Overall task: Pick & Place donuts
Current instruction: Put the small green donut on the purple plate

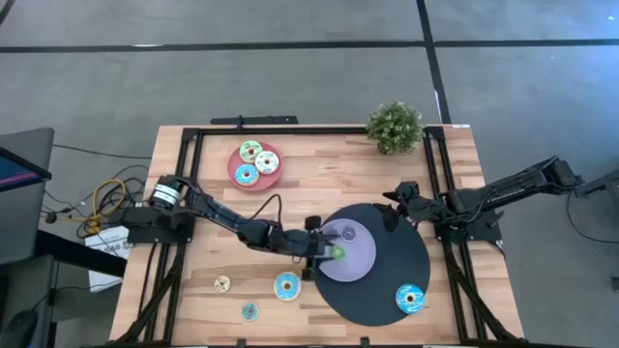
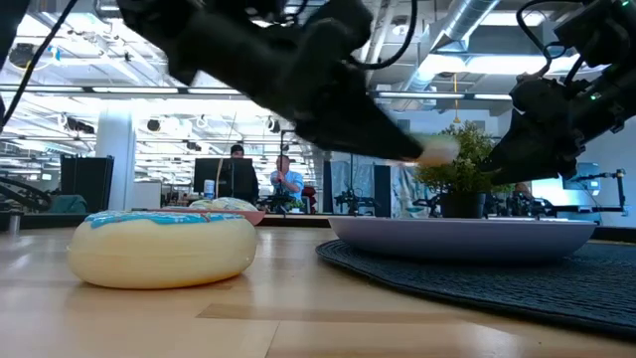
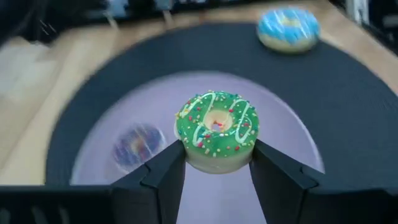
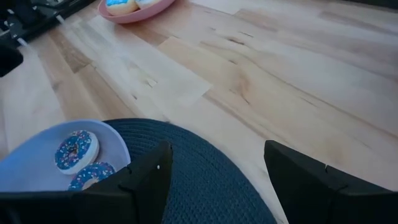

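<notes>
1. Left arm (image 1: 222,217): dark, near-black links, slim toward the wrist, thicker at the base by the wooden table (image 1: 319,169) edge.
2. White-and-silver band with a dark stripe on the left arm's base joint, nearest the table's edge.
3. Thin black cable looped over the left arm's forearm link, above the table.
4. Left gripper (image 3: 214,177): two matte black fingers, flat and angular, tapering to blunt bevelled tips.
5. Right arm (image 1: 503,188): same dark finish, jointed links, bulky black wrist block over the table.
6. Right gripper (image 4: 217,174): matte black fingers, wedge-shaped, hard edges, faint pale mark on one.
</notes>
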### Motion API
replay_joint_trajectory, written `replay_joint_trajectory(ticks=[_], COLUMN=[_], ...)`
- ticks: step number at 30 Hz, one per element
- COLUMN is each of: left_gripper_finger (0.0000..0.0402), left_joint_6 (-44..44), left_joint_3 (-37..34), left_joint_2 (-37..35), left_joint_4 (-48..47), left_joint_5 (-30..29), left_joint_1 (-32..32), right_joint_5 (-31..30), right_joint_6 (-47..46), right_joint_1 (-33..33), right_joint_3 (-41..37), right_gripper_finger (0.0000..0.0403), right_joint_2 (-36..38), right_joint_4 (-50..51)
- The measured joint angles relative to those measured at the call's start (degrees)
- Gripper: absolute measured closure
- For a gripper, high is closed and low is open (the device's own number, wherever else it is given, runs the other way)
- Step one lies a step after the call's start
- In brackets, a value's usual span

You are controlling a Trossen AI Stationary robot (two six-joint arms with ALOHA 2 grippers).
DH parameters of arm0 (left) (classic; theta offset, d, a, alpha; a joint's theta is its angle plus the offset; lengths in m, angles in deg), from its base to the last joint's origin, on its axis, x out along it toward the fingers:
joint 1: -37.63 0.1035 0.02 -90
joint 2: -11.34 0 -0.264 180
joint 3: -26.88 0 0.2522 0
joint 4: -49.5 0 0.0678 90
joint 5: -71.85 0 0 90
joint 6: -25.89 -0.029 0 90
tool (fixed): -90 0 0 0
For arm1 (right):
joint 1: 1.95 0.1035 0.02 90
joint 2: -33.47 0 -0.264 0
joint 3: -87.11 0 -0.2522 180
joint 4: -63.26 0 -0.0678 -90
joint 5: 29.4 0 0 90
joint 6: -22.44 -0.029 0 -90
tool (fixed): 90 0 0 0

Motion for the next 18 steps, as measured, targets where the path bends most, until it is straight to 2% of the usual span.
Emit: replay_joint_trajectory(ticks=[6,8,12,14,18], left_gripper_finger=[0.0237,0.0237,0.0237,0.0237,0.0237], left_joint_6=[0.3,0.2,0.2,0.2,0.9], left_joint_3=[5.0,9.2,17.8,21.3,26.9], left_joint_2=[3.7,7.3,13.2,14.7,16.6], left_joint_4=[-0.7,-0.5,-7.3,-14.8,-23.9], left_joint_5=[2.6,3.6,4.3,3.9,-0.1], left_joint_1=[2.3,2.3,1.9,1.7,1.7], right_joint_5=[-0.2,-0.2,-0.2,-0.2,-0.2], right_joint_6=[-0.1,0.0,0.1,0.1,0.1], right_joint_1=[0.0,-0.1,-0.1,-0.1,-0.1], right_joint_3=[0.0,0.0,0.0,0.0,0.0], right_gripper_finger=[0.0159,0.0159,0.0159,0.0159,0.0159], right_joint_2=[0.0,0.0,0.0,0.0,0.0], right_joint_4=[-0.5,-0.6,-1.0,-1.1,-1.3])
